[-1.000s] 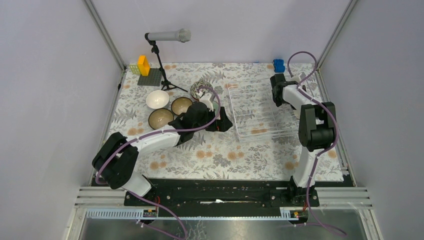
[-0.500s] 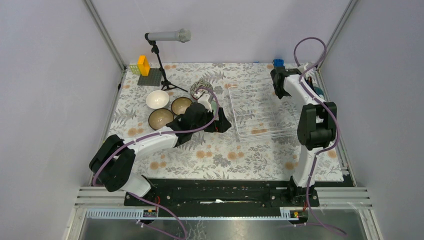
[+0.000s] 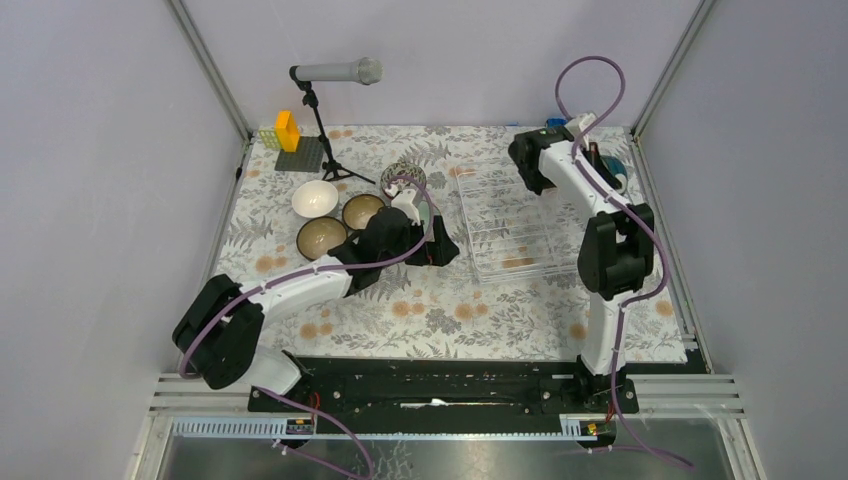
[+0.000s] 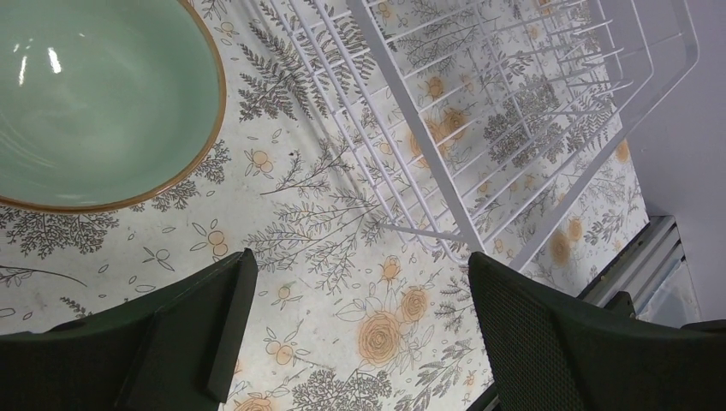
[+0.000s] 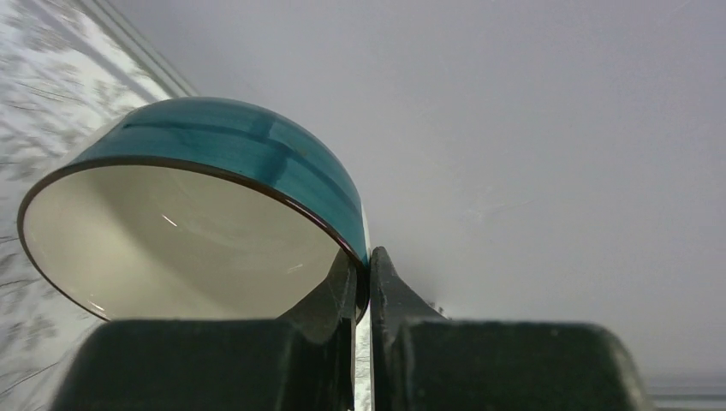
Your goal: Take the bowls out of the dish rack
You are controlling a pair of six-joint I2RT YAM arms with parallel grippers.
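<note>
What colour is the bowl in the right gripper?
The bowl is teal outside, cream inside; right wrist view shows it best.

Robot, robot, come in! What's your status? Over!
Right gripper shut on teal bowl. Left gripper open near mint green bowl. Nothing visible in the way.

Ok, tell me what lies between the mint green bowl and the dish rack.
Only bare floral tablecloth lies between the mint green bowl and the dish rack, with nothing on that strip; the left wrist view shows it.
</note>
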